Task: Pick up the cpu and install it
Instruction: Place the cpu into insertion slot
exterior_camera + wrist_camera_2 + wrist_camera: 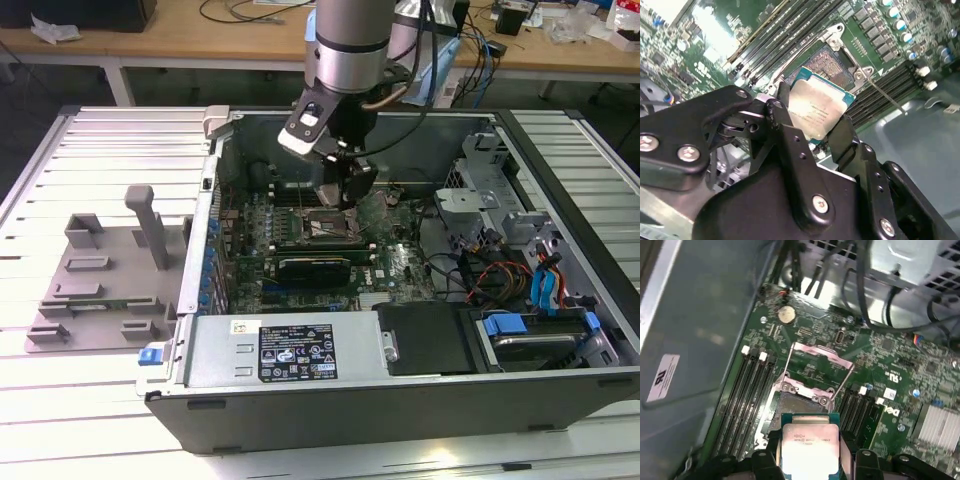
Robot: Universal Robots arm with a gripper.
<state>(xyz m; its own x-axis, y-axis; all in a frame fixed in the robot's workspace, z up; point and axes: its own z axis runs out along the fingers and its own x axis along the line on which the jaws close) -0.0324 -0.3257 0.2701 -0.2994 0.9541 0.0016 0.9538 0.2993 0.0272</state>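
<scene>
**Q:** What is the gripper's state?
**A:** The gripper is closed part-way on the cpu. Its fingers clamp two opposite edges, and the metal top faces the camera in both wrist views.

**Q:** Where is the cpu?
**A:** Between the fingers, directly over the open socket. Contact with the socket cannot be determined. The load frame is swung open. Around the socket lies the motherboard, inside the computer case. The grey fixture plate sits well apart, at the exterior view's left.

Bright room light throws white glare across the cpu
</scene>
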